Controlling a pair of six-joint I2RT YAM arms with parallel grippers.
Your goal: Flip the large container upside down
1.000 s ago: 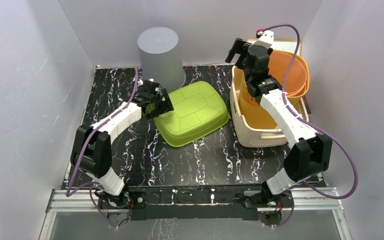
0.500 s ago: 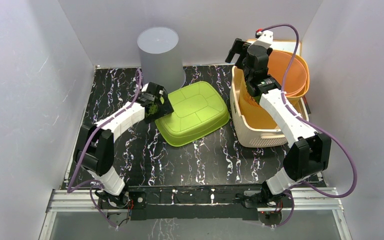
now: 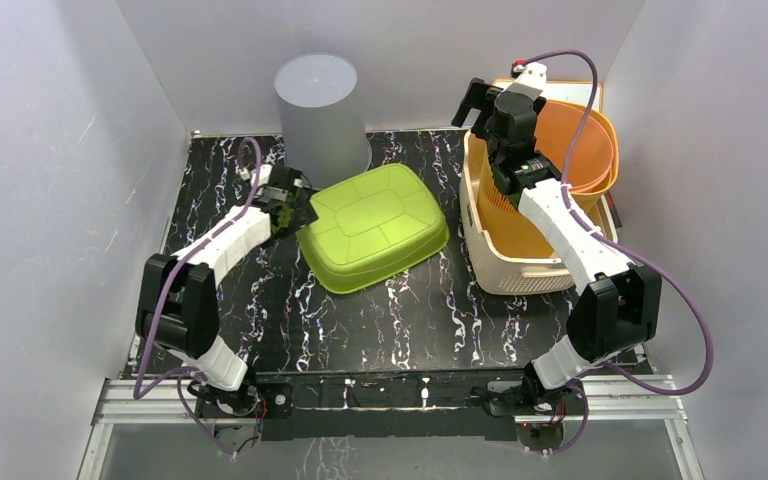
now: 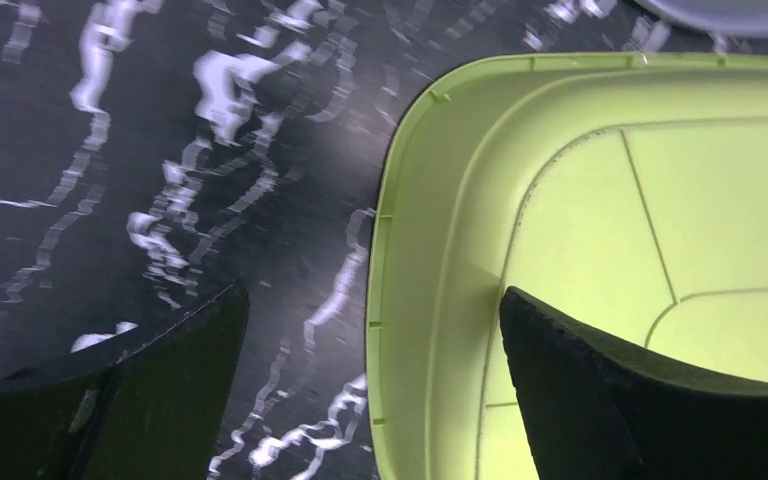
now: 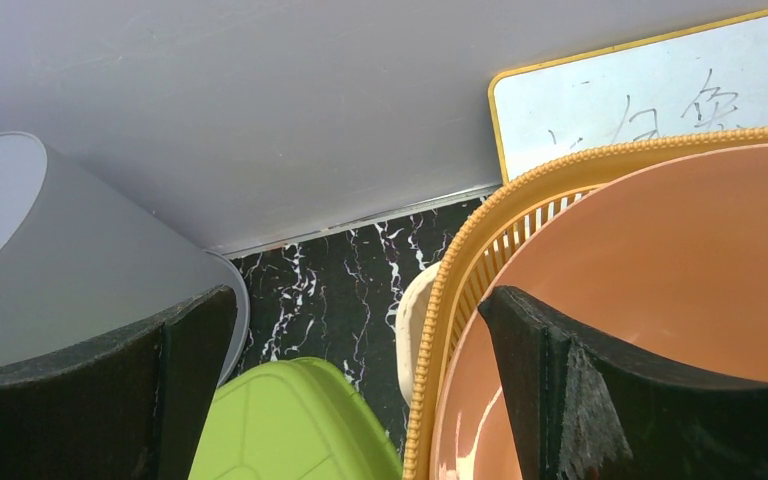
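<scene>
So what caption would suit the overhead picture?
Lime-green tub lying upside down on the black table, left arm's open jaws beside its rim.

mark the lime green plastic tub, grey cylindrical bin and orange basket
lime green plastic tub (image 3: pixel 373 225): top view, upturned base
grey cylindrical bin (image 3: pixel 325 130): top view, side wall
orange basket (image 3: pixel 558 135): top view, inner wall

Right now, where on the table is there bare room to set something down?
Widest bare table is the front strip between the green container and the near edge. Also the back-left corner beside the grey bin. Crowded: the narrow gap between green container and cream basket, and around the left tool.
</scene>
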